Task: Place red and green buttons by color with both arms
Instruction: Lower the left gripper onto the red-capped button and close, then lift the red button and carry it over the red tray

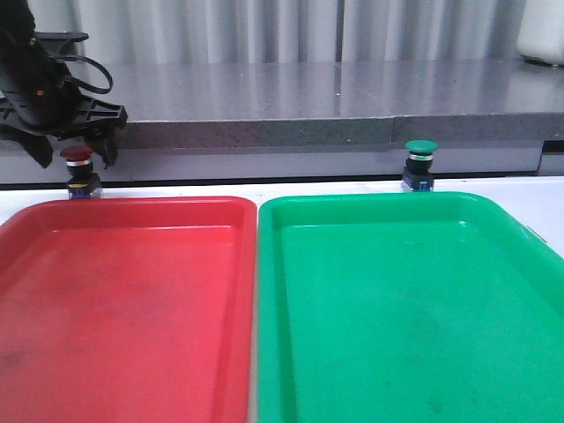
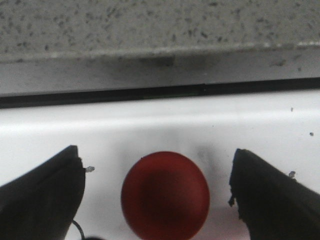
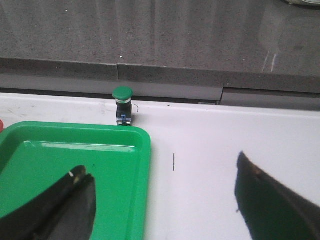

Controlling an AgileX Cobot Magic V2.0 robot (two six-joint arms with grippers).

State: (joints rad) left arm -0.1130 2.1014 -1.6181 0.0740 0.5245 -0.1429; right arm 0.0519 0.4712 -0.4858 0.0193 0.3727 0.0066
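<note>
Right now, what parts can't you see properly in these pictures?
- Red button body: left wrist view shows only its blurry cap, cut off by the picture's edge.
- Right gripper: absent from the front view; right wrist view cuts off all but its fingertips.
- Left gripper: front view can't show whether its fingers touch the red button.
- Green button base: front view shows it only small, behind the green tray rim.

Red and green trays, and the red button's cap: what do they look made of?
The red tray and green tray look like glossy moulded plastic: rounded rims, soft light reflections, and the red one shows dark scuffs. The red button, between the left tool fingers, has a smooth dark-red cap with a dull sheen, probably plastic; the view is too blurred to be sure.
</note>
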